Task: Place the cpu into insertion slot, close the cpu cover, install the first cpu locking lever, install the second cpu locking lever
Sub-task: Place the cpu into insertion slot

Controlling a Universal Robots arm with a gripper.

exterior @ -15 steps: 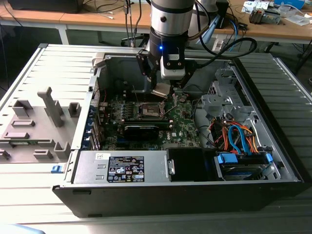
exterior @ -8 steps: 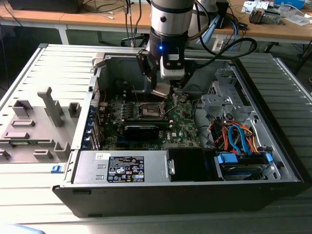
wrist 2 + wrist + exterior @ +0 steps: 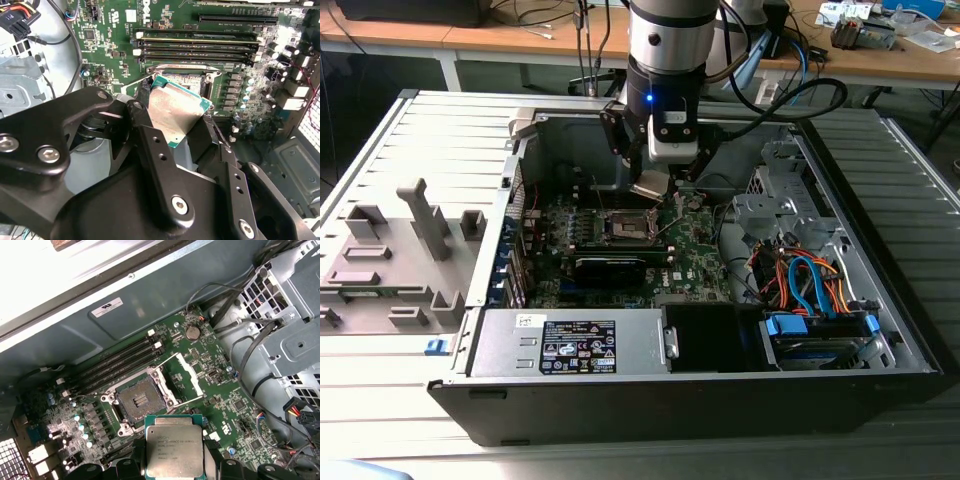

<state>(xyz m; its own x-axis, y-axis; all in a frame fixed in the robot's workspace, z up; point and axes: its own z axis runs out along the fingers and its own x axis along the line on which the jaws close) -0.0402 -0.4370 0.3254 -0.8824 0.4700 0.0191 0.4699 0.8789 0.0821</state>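
Silvery cpu [image 3: 174, 445] clamped in gripper [image 3: 175, 465], near open insertion slot [image 3: 138, 401]

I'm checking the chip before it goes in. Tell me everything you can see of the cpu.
The cpu is a small flat square chip with a silvery-grey metal top bearing print and a thin green rim. The hand grips it, with black fingers on two opposite edges. It hangs in the air, seemingly tilted, above the board near the open insertion slot, touching nothing else.
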